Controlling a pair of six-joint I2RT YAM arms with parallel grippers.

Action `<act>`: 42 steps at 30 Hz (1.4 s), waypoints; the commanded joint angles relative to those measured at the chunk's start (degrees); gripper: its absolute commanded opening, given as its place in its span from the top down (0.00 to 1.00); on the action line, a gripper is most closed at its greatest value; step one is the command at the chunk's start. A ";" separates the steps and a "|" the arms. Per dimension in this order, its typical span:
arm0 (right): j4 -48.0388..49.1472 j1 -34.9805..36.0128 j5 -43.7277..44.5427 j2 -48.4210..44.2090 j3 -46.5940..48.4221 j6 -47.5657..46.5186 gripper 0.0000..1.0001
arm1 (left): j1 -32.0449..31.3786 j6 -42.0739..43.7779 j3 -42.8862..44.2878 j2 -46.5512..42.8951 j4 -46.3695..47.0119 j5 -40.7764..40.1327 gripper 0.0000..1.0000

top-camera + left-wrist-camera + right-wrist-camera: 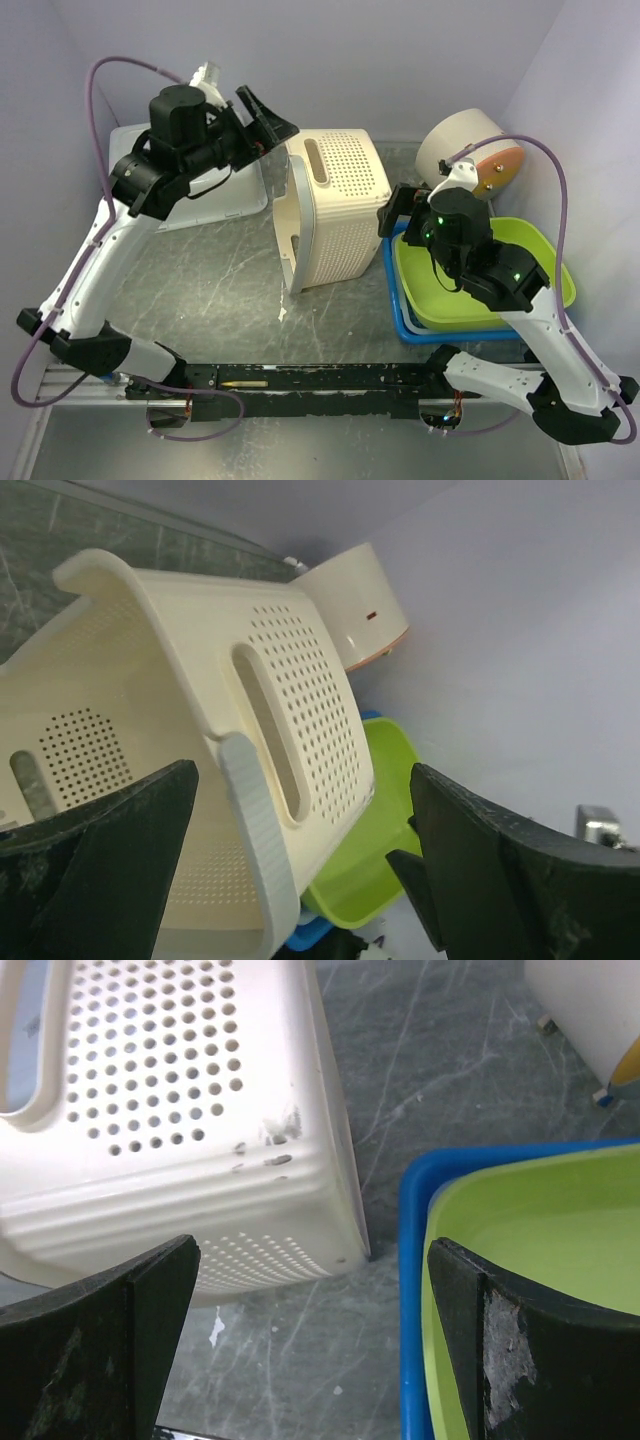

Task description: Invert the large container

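Left wrist view has the left gripper (268, 128) with its jaws spread wide and nothing held; the large container (300, 680) sits just ahead of them, its thick rim lined up between the fingers, though contact cannot be judged. The container lies on its side on the table (200, 280), open mouth turned toward this gripper and slotted, perforated wall facing up. Its longer side runs crossways to the line between the two grippers. The right gripper (400, 215), also parted and empty, hangs just beyond the container's closed base, over the edge of a blue tub (395, 300) holding a green tub (530, 250).
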 commanded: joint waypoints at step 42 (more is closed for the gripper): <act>8.25 -31.12 -39.89 14.05 4.98 -3.84 0.00 | -19.02 10.06 26.18 23.05 -31.91 -34.01 0.62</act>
